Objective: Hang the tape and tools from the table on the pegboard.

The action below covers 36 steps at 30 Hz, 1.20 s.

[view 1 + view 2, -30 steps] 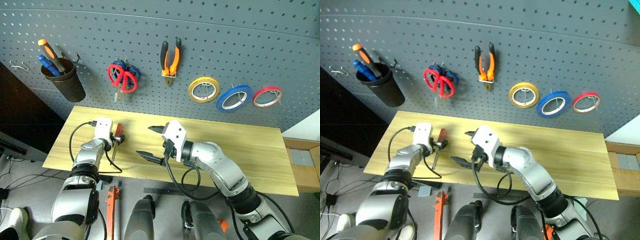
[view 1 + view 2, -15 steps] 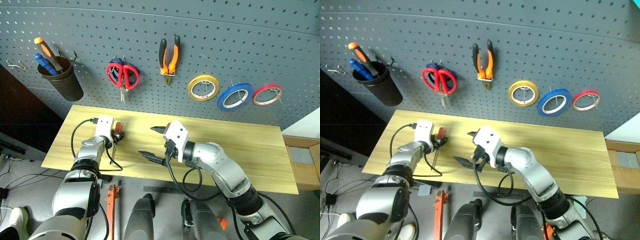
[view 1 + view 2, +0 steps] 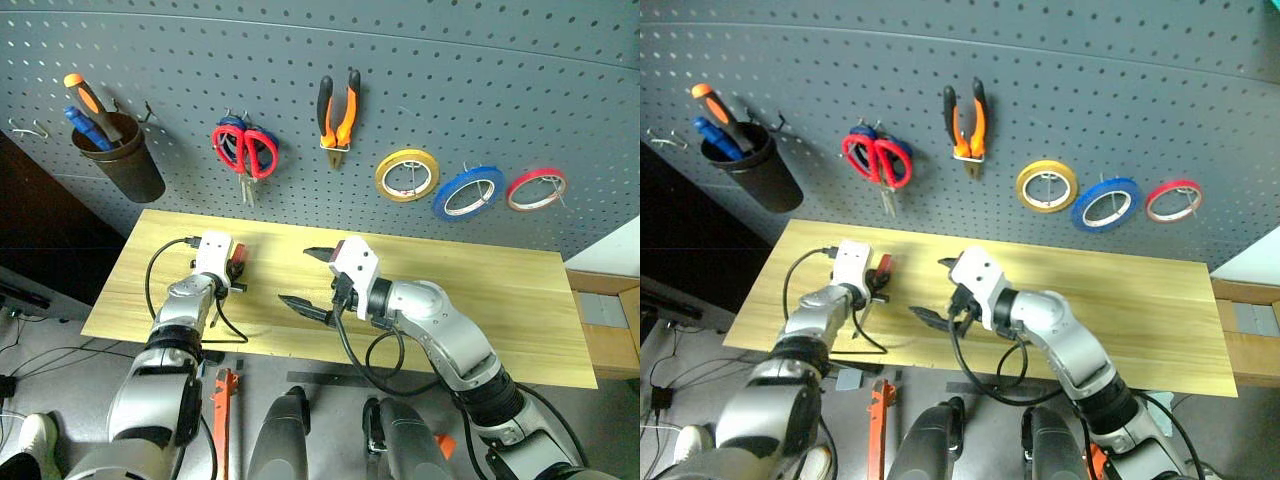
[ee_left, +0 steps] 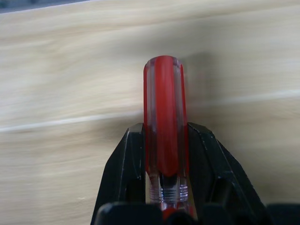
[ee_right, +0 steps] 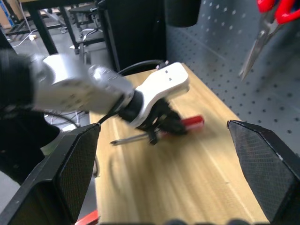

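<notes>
Head view: the left gripper (image 3: 236, 268) clamps the slim red-handled steel-shafted screwdriver (image 3: 237, 259) above the light wooden table (image 3: 520, 300); the right gripper (image 3: 307, 282) gapes empty beside it. Left wrist: fingers (image 4: 125, 161) pinch the glossy handle low down. Looks light, stiff, slippery; grip low on the handle.

On the pegboard (image 3: 520, 90): three tape rings (image 3: 407, 176), two scissors (image 3: 252, 153), one pliers (image 3: 339, 110), one cup (image 3: 125, 165).

Below it: one screwdriver (image 4: 164, 126).

yellow tape ring (image 3: 407, 175) | thin red tape ring (image 3: 535, 189) | dark cup (image 3: 125, 168) | all on board
</notes>
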Tool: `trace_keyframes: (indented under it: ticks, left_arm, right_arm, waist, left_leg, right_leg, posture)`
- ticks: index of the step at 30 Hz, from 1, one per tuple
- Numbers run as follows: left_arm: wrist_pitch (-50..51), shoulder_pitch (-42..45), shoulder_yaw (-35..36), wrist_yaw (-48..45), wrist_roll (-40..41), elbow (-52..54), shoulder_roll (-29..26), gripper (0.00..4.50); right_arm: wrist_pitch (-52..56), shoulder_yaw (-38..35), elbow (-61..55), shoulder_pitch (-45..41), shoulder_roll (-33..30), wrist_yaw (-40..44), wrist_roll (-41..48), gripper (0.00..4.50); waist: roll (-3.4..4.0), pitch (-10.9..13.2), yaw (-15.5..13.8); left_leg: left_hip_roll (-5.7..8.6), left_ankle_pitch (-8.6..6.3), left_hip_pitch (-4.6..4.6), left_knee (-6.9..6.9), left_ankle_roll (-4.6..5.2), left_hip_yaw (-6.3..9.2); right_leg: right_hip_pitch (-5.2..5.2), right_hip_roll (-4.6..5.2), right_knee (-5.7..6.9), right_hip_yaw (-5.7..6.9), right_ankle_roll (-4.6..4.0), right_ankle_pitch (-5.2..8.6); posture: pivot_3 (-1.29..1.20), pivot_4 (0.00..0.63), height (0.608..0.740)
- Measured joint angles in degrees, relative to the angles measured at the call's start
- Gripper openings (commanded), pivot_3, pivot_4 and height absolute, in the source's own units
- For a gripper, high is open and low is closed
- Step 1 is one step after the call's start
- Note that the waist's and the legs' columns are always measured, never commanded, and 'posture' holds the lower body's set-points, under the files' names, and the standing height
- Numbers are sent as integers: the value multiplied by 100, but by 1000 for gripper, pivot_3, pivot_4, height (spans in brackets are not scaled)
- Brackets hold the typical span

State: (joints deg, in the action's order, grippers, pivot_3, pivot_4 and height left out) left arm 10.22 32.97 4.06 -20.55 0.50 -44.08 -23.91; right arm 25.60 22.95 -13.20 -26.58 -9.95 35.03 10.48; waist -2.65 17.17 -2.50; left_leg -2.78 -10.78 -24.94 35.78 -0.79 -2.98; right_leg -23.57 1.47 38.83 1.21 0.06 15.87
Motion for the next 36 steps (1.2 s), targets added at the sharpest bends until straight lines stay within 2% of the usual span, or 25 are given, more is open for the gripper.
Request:
trace_keyframes:
  ticks: [4, 8, 10, 13, 16, 19, 23, 31, 36]
  left_arm:
    - [1153, -1455, -15, 643, -107, 3175, 437, 884]
    - [2301, -1882, 116, 1514, -472, 5447, 854, 884]
    - [2673, -1837, 161, 1918, -704, 6221, 1015, 884]
    - [2786, -1223, 327, 2185, -888, 6299, 855, 884]
    - [2391, -147, 423, 2248, -948, 5679, 394, 884]
    - [1480, 1208, 477, 2234, -961, 4410, -147, 884]
    - [259, 2467, 523, 2299, -952, 2479, -461, 884]
    - [-1444, 3696, 527, 2694, -961, -619, -966, 884]
    - [-1883, 3880, 532, 2749, -908, -1576, -1074, 884]
  right_arm:
    - [18, -580, -558, 288, -216, 168, 525, 4500]
    - [177, -1006, -1127, 483, -244, 285, 1208, 4500]
    - [270, -1084, -1253, 487, -172, 255, 1498, 4500]
    - [284, -1113, -1248, 268, 16, 89, 1553, 4500]
    - [220, -1115, -1021, -33, 287, -111, 1536, 4500]
    - [65, -1094, -709, -353, 593, -247, 1506, 4500]
    - [-137, -1107, -416, -613, 756, -385, 1416, 4500]
    - [-224, -1306, -228, -638, 655, -493, 1328, 4500]
    - [-223, -1369, -228, -637, 660, -584, 1330, 4500]
  waist:
    - [-12, -23, 10]
    - [-18, -164, -34]
    - [-14, -281, -35]
    - [-15, -353, -51]
    - [-15, -434, -73]
    - [-17, -476, -81]
    - [-25, -528, -84]
    - [-25, -529, -67]
    - [-25, -529, -54]
  left_leg:
    - [5, -2, -27, 4, -13, 26]
    - [9, 11, -60, 17, -33, 84]
    - [8, 16, -60, 15, -38, 101]
    - [1, 42, -57, 13, -46, 120]
    - [3, 72, -52, 8, -46, 124]
    - [4, 85, -50, 9, -41, 120]
    - [12, 83, -51, 7, -35, 115]
    - [9, 92, -94, 7, -57, 103]
    - [8, 82, -93, 13, -39, 105]
  right_leg:
    - [-3, 8, -13, 18, 2, 1]
    - [-6, 7, -14, 80, 3, 2]
    - [-4, -2, -7, 93, 3, 2]
    - [-2, -30, 3, 112, 21, 13]
    - [3, -36, 11, 128, 0, 1]
    - [9, -37, 6, 132, -10, -14]
    - [11, -27, -2, 121, -8, -23]
    - [-37, -29, 13, 124, -22, -30]
    - [-36, -31, 19, 129, -22, -30]
  posture:
    - [129, 153, 740]
    - [147, 118, 740]
    - [153, 101, 740]
    - [154, 91, 740]
    - [152, 92, 740]
    - [152, 96, 740]
    - [138, 111, 740]
    - [137, 143, 740]
    - [146, 162, 740]
